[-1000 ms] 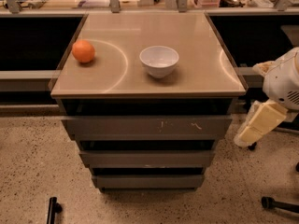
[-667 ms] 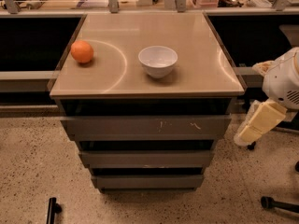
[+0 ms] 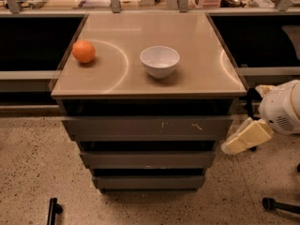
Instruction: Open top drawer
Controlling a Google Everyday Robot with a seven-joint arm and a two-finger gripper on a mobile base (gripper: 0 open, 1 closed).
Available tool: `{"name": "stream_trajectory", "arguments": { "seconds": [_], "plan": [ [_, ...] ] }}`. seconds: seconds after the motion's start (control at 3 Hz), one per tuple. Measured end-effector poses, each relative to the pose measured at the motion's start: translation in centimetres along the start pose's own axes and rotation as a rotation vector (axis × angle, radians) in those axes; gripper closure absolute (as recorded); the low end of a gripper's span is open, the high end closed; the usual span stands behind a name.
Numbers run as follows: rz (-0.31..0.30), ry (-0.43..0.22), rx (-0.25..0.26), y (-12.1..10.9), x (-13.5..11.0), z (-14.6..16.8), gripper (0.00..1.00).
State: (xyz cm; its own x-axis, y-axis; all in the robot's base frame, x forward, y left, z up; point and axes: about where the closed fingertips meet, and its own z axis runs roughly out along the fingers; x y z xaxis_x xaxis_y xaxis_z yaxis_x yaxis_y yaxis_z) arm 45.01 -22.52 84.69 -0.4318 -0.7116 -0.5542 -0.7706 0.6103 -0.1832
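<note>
Nearest me, below the wide grey handleless top drawer (image 3: 147, 127) with its pale scratch marks, sit two narrower grey drawer fronts (image 3: 147, 159). The top drawer looks shut or barely out. The cream-coloured gripper (image 3: 241, 140) hangs just right of the top drawer's right end, apart from it and holding nothing; how far open it is I cannot tell. I judge this to be the approach. Next it must catch the drawer's edge and pull. Above the top drawer, a white ceramic bowl (image 3: 160, 61) and a round orange fruit (image 3: 84, 51) sit on the beige cabinet top (image 3: 197, 41). I can read no writing anywhere.

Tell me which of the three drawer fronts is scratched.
The top drawer: widest, tallest, with pale scratches right of centre. The middle drawer and bottom drawer are narrower. The gripper hangs to its right, apart.
</note>
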Motion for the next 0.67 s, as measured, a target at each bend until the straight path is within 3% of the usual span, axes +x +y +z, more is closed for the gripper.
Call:
{"name": "stream_trajectory", "arguments": {
  "seconds": [0.33,0.67],
  "plan": [
    [0.111,-0.128,0.025,-1.0,1.2,3.7,0.00],
    [0.129,-0.169,0.082,-2.6,0.4,3.6,0.00]
  ]
}}
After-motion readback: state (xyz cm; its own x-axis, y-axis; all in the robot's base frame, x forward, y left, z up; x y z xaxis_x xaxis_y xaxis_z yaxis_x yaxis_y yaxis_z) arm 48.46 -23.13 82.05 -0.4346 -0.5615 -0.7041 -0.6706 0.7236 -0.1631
